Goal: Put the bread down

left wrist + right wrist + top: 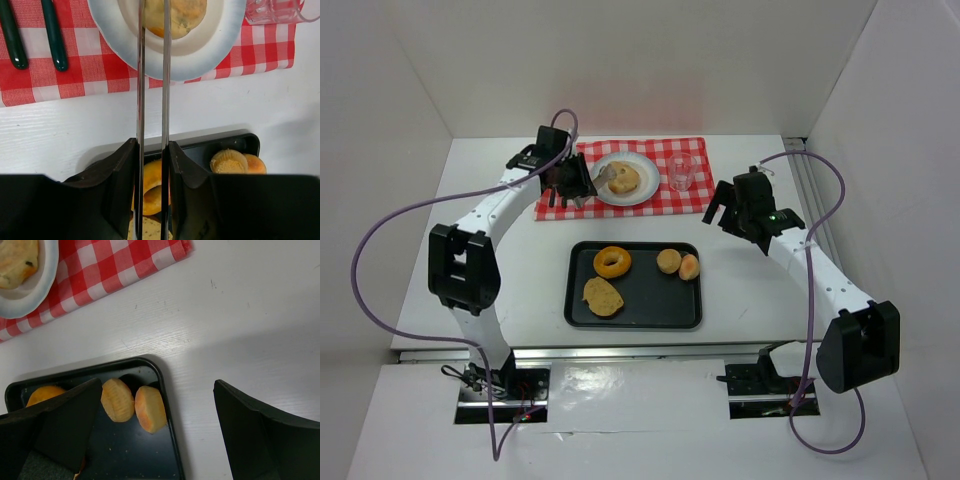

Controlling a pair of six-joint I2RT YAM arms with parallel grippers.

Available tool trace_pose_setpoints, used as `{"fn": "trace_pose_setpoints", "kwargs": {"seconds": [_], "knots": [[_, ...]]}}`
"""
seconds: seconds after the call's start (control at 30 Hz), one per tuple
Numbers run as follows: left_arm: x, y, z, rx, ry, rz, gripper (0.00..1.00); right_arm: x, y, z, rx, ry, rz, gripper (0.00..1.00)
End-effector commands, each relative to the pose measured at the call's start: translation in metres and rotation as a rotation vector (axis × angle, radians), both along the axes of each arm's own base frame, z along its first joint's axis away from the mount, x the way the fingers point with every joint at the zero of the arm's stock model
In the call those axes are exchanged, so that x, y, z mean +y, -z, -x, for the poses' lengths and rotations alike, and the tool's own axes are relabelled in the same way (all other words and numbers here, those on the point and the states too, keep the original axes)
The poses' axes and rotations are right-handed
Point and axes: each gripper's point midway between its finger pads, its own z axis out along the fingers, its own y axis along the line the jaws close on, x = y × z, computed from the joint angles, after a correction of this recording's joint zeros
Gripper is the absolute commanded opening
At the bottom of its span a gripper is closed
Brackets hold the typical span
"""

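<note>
The bread [624, 179], a round pale-tan bun, lies on the white plate [645, 193] on the red checked cloth [690, 150]. My left gripper [572, 183] is just left of the plate, shut on a pair of metal tongs [604, 176] whose tips reach the bread's left edge. In the left wrist view the two tong arms [140, 75] run from my left gripper [152, 145] up over the plate [210, 47] to the bread [177, 17]; the tips are cut off. My right gripper [730, 213] hangs open to the right of the cloth, holding nothing [155, 435].
A black tray [685, 315] in front holds a ring donut [612, 262], a flat slice [603, 297] and two small muffins [669, 261]. A clear glass [681, 171] stands right of the plate. Green-handled cutlery [54, 35] lies on the cloth's left. White walls enclose the table.
</note>
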Motion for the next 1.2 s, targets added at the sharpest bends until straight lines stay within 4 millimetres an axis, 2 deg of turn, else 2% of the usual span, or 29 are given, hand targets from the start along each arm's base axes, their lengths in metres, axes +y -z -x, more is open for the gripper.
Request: {"fn": "trace_pose_setpoints", "kwargs": {"seconds": [0.0, 0.03, 0.07, 0.13, 0.17, 0.2, 0.27, 0.3, 0.37, 0.5, 0.67, 0.7, 0.8, 0.83, 0.87, 0.93, 0.97, 1.03, 1.07, 1.1, 1.13, 1.17], "knots": [[-0.014, -0.04, -0.017, -0.129, 0.03, 0.078, 0.35, 0.001, -0.015, -0.004, -0.04, 0.018, -0.005, 1.0], [-0.014, -0.04, -0.017, -0.129, 0.03, 0.078, 0.4, 0.001, -0.015, -0.004, -0.04, 0.018, -0.005, 1.0], [-0.014, -0.048, -0.015, -0.146, 0.03, 0.082, 0.45, 0.001, -0.015, -0.004, -0.04, 0.018, -0.005, 1.0], [-0.01, -0.063, -0.01, -0.166, 0.028, 0.07, 0.45, 0.001, -0.015, -0.004, -0.04, 0.018, -0.005, 1.0], [-0.01, -0.063, -0.01, -0.166, 0.028, 0.07, 0.45, 0.001, -0.015, -0.004, -0.04, 0.018, -0.005, 1.0], [-0.007, -0.077, -0.008, -0.197, 0.027, 0.063, 0.47, 0.001, -0.015, -0.004, -0.04, 0.018, -0.005, 1.0], [-0.005, -0.082, -0.003, -0.201, 0.034, 0.056, 0.51, 0.003, -0.015, -0.004, -0.038, 0.01, -0.012, 1.0], [-0.005, -0.088, -0.001, -0.214, 0.034, 0.06, 0.58, 0.003, -0.016, -0.005, -0.046, 0.01, -0.015, 1.0], [-0.003, -0.086, 0.0, -0.205, 0.027, 0.051, 0.59, 0.005, -0.016, -0.005, -0.045, 0.003, -0.021, 1.0], [0.001, -0.084, 0.001, -0.196, 0.011, 0.036, 0.59, 0.006, -0.016, -0.004, -0.043, -0.004, -0.027, 1.0], [0.007, -0.109, 0.01, -0.256, -0.006, 0.037, 0.55, 0.004, -0.019, -0.002, -0.055, 0.004, -0.023, 1.0], [0.008, -0.126, 0.014, -0.293, -0.006, 0.047, 0.53, 0.003, -0.019, -0.002, -0.055, 0.004, -0.023, 1.0], [0.021, -0.135, 0.024, -0.304, -0.045, 0.001, 0.53, 0.003, -0.019, -0.002, -0.055, 0.004, -0.023, 1.0], [0.03, -0.147, 0.031, -0.333, -0.069, -0.023, 0.53, 0.003, -0.019, -0.002, -0.055, 0.004, -0.023, 1.0], [0.052, -0.14, 0.031, -0.331, -0.147, -0.096, 0.53, 0.003, -0.022, -0.001, -0.064, 0.004, -0.025, 1.0], [0.08, -0.131, 0.039, -0.322, -0.247, -0.18, 0.53, 0.003, -0.022, -0.001, -0.064, 0.004, -0.025, 1.0], [0.113, -0.113, 0.05, -0.299, -0.383, -0.291, 0.55, 0.003, -0.025, -0.001, -0.073, 0.004, -0.028, 1.0], [0.148, -0.09, 0.066, -0.247, -0.519, -0.374, 0.55, 0.003, -0.023, -0.001, -0.074, 0.004, -0.028, 1.0], [0.17, -0.064, 0.081, -0.191, -0.606, -0.413, 0.55, 0.003, -0.023, -0.001, -0.074, 0.004, -0.028, 1.0], [0.178, -0.054, 0.086, -0.172, -0.638, -0.417, 0.55, 0.003, -0.023, -0.001, -0.074, 0.004, -0.028, 1.0], [0.182, -0.045, 0.082, -0.178, -0.662, -0.405, 0.55, 0.009, -0.022, -0.002, -0.074, -0.012, -0.035, 1.0], [0.189, -0.023, 0.089, -0.146, -0.667, -0.404, 0.55, 0.011, -0.019, -0.002, -0.063, -0.02, -0.039, 1.0]]}}
